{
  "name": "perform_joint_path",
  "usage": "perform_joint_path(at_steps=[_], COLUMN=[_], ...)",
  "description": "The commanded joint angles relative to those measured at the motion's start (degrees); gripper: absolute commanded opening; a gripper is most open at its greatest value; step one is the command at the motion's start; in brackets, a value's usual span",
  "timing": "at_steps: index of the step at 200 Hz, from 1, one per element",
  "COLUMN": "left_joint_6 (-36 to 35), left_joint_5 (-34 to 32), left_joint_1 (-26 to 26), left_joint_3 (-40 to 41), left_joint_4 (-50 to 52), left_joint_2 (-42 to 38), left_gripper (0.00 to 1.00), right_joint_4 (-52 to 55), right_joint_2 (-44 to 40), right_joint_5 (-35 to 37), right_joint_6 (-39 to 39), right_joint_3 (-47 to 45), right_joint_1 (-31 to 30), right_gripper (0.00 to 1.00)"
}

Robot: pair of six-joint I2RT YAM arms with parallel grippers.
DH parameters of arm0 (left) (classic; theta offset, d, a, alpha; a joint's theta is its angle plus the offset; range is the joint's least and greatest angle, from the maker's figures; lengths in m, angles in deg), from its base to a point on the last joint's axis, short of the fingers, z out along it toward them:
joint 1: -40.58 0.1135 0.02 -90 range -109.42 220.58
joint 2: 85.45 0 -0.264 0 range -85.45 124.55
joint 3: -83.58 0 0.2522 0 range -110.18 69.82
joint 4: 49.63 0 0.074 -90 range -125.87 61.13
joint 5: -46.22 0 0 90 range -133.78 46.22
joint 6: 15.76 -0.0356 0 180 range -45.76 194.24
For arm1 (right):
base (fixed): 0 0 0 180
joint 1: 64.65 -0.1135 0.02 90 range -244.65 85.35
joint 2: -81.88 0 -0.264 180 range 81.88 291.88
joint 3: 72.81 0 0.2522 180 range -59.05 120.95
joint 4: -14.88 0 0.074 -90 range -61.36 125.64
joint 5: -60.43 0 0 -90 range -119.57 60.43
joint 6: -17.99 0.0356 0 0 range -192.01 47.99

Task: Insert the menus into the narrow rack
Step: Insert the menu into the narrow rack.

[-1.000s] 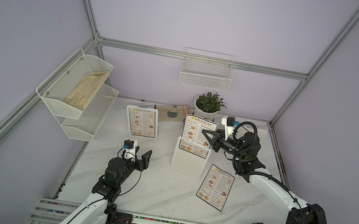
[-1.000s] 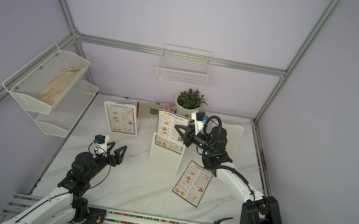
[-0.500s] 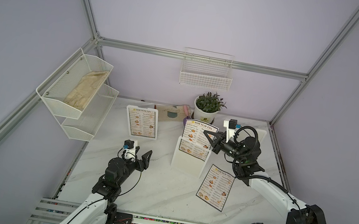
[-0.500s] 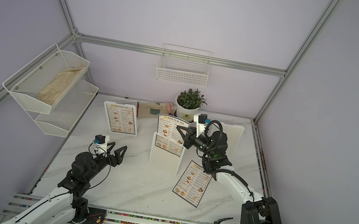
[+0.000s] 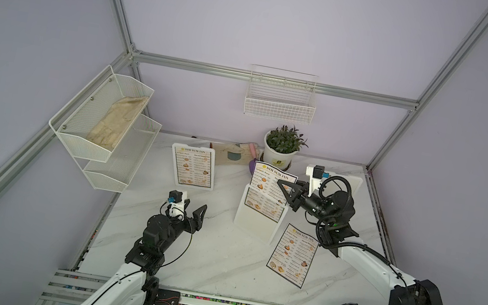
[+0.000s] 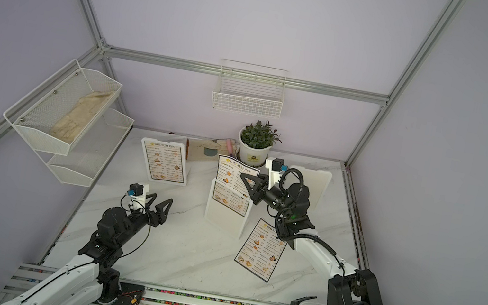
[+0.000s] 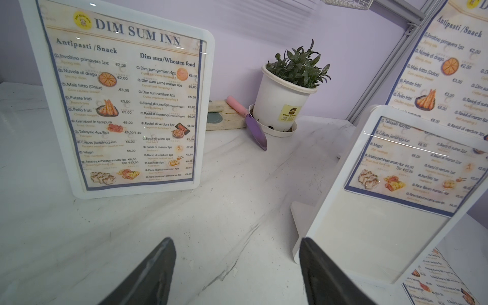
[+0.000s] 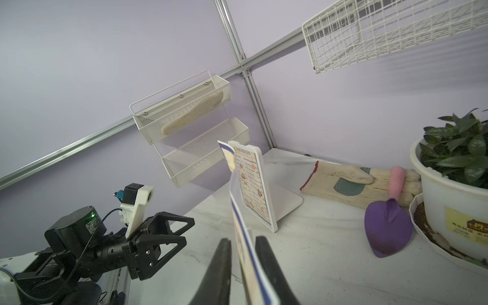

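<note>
Right end effector has its jaws slightly parted around the side edge of a menu standing half sunk in the middle rack. Left end effector hovers wide open over the counter. Second menu fills the far rack; third menu lies flat on the counter.

Both top views look steeply down from high at the front onto the whole bench; each wrist view sits low and close, sharing the potted plant.
</note>
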Motion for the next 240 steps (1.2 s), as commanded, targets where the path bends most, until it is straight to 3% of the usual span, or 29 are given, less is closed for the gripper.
perform_joint_path(at_steps=[1, 52, 168, 204, 240], left_joint_6=[-0.7, -0.6, -0.6, -0.7, -0.6], left_joint_5=[0.5, 0.6, 0.7, 0.6, 0.6], left_joint_1=[0.2, 0.2, 0.2, 0.2, 0.2], left_joint_3=[0.2, 0.2, 0.2, 0.2, 0.1], left_joint_4=[-2.4, -2.4, -2.5, -2.5, -2.5], left_joint_2=[-0.3, -0.2, -0.1, -0.2, -0.1], left_gripper=[0.75, 0.75, 0.75, 0.75, 0.75], right_joint_4=[0.2, -0.4, -6.9, -4.0, -0.9], right_joint_2=[-2.1, 0.1, 2.2, 0.6, -1.1], right_joint_5=[1.9, 2.0, 2.1, 3.0, 3.8], right_joint_6=[-0.5, -0.6, 1.4, 0.6, -0.6], right_joint_3=[2.5, 1.9, -3.1, -1.3, 0.0], right_joint_1=[0.1, 0.1, 0.1, 0.0, 0.1], right_gripper=[0.22, 0.00, 0.00, 0.17, 0.19])
